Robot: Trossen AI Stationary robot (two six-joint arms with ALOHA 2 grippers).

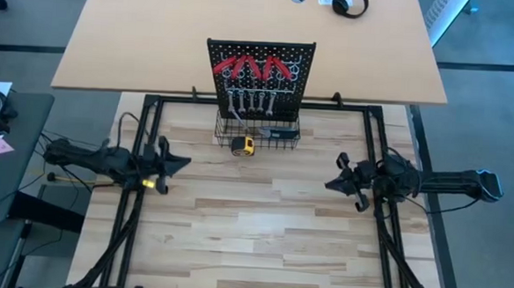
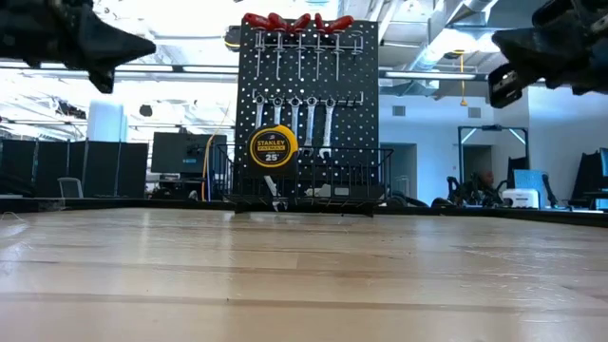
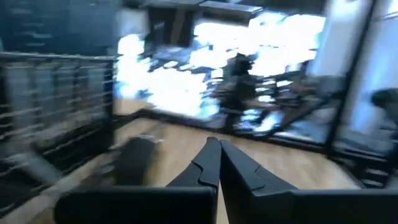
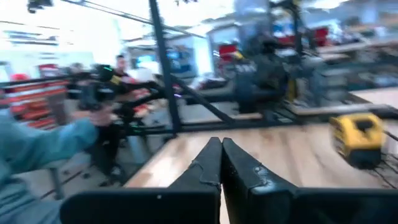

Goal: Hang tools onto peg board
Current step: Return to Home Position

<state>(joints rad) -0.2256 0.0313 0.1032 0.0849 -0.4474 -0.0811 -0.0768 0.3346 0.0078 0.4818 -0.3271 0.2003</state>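
Note:
The black peg board (image 1: 261,74) stands upright at the table's far middle. Red-handled pliers (image 1: 254,69) hang along its top row and silver wrenches (image 1: 249,101) hang from hooks below them; in the low view the pliers (image 2: 296,21) and wrenches (image 2: 293,119) show the same way. A yellow tape measure (image 1: 243,145) sits at the black wire basket (image 1: 257,133) at the board's base. My left gripper (image 1: 184,164) is shut at the table's left side, and my right gripper (image 1: 329,184) is shut at the right side. Both hang above the table with nothing between their fingers.
A tan table (image 1: 157,33) stands behind the peg board with black headphones (image 1: 349,2) on it. The black frame rails (image 1: 140,129) run along the wooden table's sides. A person's sleeve (image 4: 37,149) shows beyond the table in the right wrist view.

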